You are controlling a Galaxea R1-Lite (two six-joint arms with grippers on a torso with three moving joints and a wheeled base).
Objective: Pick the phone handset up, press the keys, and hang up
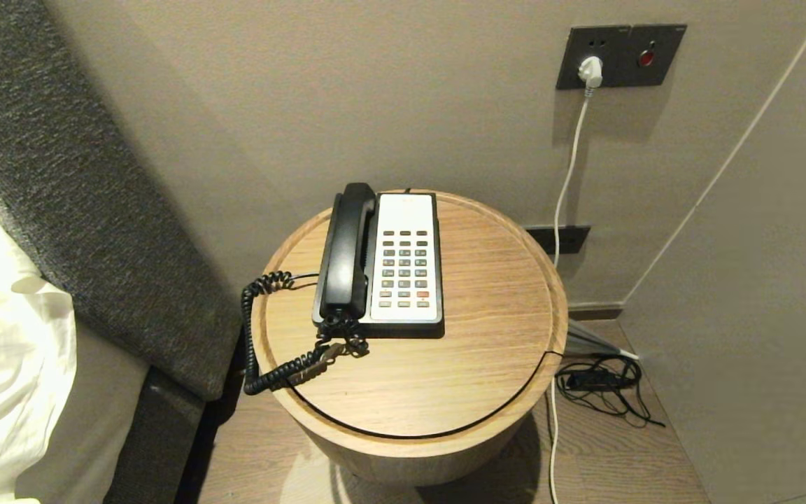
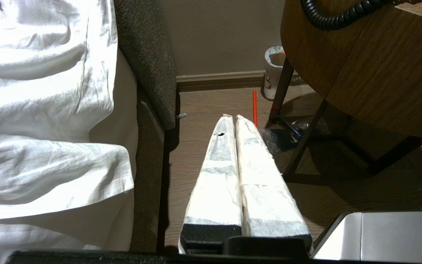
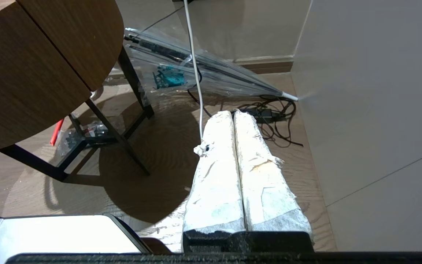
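Observation:
A black handset [image 1: 345, 252] lies in its cradle on the left side of a white desk phone [image 1: 406, 259] with a grid of keys [image 1: 404, 269]. The phone stands on a round wooden side table [image 1: 487, 336]. A coiled black cord [image 1: 263, 336] hangs off the table's left edge and shows in the left wrist view [image 2: 339, 16]. Neither arm shows in the head view. My left gripper [image 2: 233, 117] is shut and empty, low beside the bed, below the table top. My right gripper [image 3: 233, 113] is shut and empty, low to the table's right, above the floor.
A bed with white sheets [image 1: 4, 350] and a grey headboard [image 1: 81, 196] stands at the left. A wall socket with a white plug [image 1: 590, 70] and cable is behind the table. Black cables [image 1: 602, 381] and a clear umbrella [image 3: 203, 73] lie on the floor at the right.

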